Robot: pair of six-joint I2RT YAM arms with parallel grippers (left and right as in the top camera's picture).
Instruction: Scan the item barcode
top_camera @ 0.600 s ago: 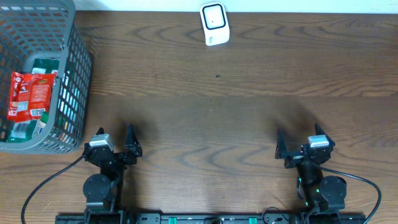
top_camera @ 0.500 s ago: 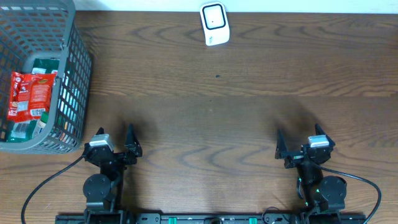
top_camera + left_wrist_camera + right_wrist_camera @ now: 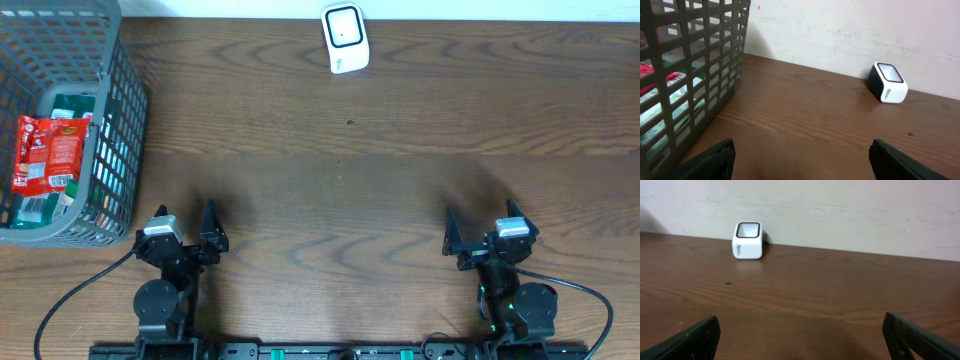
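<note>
Left gripper point(image 3: 185, 211) and right gripper point(image 3: 482, 212) both just gaping wide, empty, by the table's point(image 3: 400, 170) near edge, scanner point(image 3: 345, 38) at far edge.

**Basket left, scanner far centre**

We find the basket point(image 3: 118, 105) on the table point(image 3: 340, 170) at its far left corner, with a packet point(image 3: 45, 150) lying inside on top of other packs point(image 3: 72, 104). The scanner point(image 3: 345, 38) stands at the far edge near the middle, just before the wall point(image 3: 840, 210). Along the near edge, the left gripper point(image 3: 185, 212) sits just right of the basket's near corner, and the right gripper point(image 3: 480, 215) is well apart from it to the right.
</note>
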